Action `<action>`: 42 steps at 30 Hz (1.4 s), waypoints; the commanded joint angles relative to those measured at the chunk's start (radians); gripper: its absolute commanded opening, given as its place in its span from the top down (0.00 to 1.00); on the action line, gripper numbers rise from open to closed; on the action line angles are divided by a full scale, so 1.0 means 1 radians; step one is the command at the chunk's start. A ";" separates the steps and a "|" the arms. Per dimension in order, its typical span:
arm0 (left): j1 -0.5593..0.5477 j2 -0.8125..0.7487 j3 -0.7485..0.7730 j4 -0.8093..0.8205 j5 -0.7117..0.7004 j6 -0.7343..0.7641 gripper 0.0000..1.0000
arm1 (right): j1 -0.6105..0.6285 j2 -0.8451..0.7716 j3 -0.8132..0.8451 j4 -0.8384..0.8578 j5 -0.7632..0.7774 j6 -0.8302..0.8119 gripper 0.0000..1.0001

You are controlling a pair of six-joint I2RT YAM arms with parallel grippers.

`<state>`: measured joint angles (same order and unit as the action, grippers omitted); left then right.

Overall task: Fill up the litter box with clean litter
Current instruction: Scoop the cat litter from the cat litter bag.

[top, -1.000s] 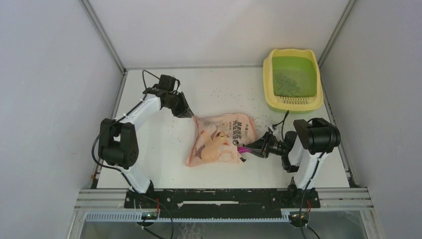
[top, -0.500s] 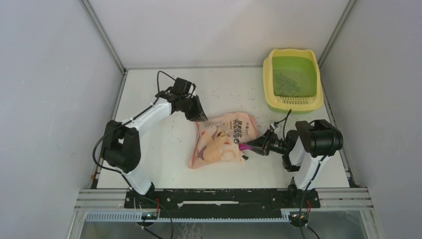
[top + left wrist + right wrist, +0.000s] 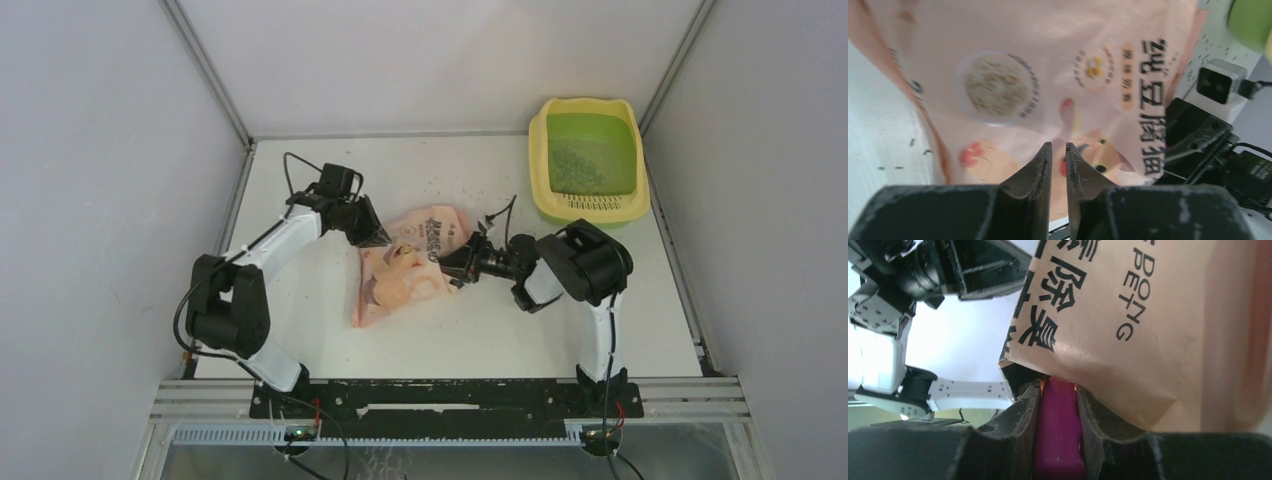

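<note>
Surface: white table (image 3: 300,200), enclosed by plain grey walls (image 3: 100,150), with a metal frame post (image 3: 205,70) running up at each far corner. Landmark for all positions below: the peach-pink printed bag (image 3: 400,285), lying near mid-table.

The litter box (image 3: 538,165) sat beyond and to the right of the bag, well apart from it, flat on the table. Its long axis ran near-to-far. The slotted yellow step (image 3: 597,203) was on its near edge, the edge nearest the bag. The litter (image 3: 575,165) showed as dark granules over part of the green basin. Loose granules (image 3: 450,185) were scattered on the table beyond the bag.

Left gripper (image 3: 374,236) was at the bag's far left edge. In the left wrist view its fingers (image 3: 1040,165) stood almost together with only a thin slit between them, and the bag's printed face filled the view behind. Could not tell whether any bag film was pinched.

Right gripper (image 3: 450,270) was at the bag's right end, clenched on a magenta scoop (image 3: 1058,440). The handle sat squarely between both fingers, and the scoop's far end ran in under the bag's open edge.
</note>
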<state>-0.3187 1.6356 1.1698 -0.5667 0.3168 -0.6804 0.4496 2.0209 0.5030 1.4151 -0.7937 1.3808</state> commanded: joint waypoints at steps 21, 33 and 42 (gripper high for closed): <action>0.087 -0.097 -0.083 0.039 -0.004 0.029 0.80 | -0.083 0.097 -0.041 0.075 -0.068 0.006 1.00; 0.039 -0.068 -0.079 0.054 -0.008 0.016 0.80 | -0.188 -0.028 -0.110 0.092 -0.163 -0.007 1.00; -0.001 0.091 -0.036 0.134 -0.055 -0.003 0.81 | -0.198 0.000 -0.123 0.096 -0.162 -0.020 1.00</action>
<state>-0.3141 1.6695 1.1030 -0.4839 0.3016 -0.6754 0.2619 2.0251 0.3923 1.4387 -0.9302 1.3830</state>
